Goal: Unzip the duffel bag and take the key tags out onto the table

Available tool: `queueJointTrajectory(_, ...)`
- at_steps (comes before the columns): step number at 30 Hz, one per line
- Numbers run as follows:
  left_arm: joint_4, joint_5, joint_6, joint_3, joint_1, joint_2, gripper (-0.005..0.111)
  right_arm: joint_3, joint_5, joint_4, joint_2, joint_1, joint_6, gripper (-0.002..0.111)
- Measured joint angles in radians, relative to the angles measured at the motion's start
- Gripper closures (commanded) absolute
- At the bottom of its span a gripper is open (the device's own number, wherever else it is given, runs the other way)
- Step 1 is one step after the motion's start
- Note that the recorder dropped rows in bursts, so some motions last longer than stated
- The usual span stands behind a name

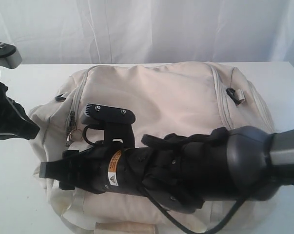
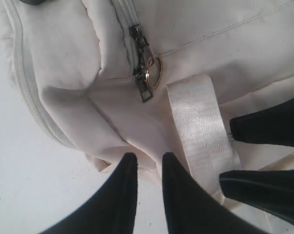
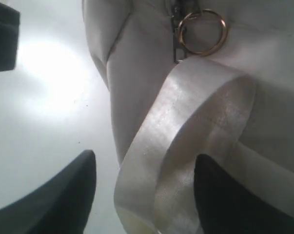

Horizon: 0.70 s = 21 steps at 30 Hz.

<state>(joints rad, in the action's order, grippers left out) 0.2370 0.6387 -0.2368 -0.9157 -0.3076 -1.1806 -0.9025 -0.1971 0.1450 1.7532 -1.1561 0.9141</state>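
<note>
duffel bag [image 3: 132, 63] strap [image 3: 200, 117] btwn rt claw [image 3: 146, 157]

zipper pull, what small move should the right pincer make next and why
Probably ease the open right pincer forward past the strap to the zipper pull and its ring: the bag is zipped shut, and only the strap sits between its jaws.

exterior: high, over duffel bag [image 1: 156, 92] | wrists: close, sharing zipper ring [image 3: 204, 52]
</note>
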Motion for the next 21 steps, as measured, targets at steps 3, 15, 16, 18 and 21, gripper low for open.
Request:
queueJointTrajectory(3, 0.004, 0.000, 0.000, 0.000, 0.000, 0.000, 0.082, -0.012, -0.045, -0.002, 0.036, 0.000, 0.002, 0.061)
queueJointTrajectory(15, 0.004, 0.000, -0.005, 0.000, 0.000, 0.000, 0.082, -0.032, 0.103, -0.003, 0.009, 0.000, 0.001, 0.108)
queueJointTrajectory(16, 0.004, 0.000, -0.008, 0.000, 0.000, 0.000, 0.082, -0.032, 0.132, -0.003, -0.006, 0.000, -0.006, 0.108)
queueJointTrajectory(18, 0.004, -0.002, -0.020, 0.000, 0.000, 0.000, 0.082, -0.032, 0.177, -0.003, -0.054, 0.000, -0.033, 0.108)
queueJointTrajectory(21, 0.004, -0.014, -0.043, 0.000, 0.000, 0.000, 0.082, -0.032, 0.230, -0.001, -0.135, 0.000, -0.061, 0.108)
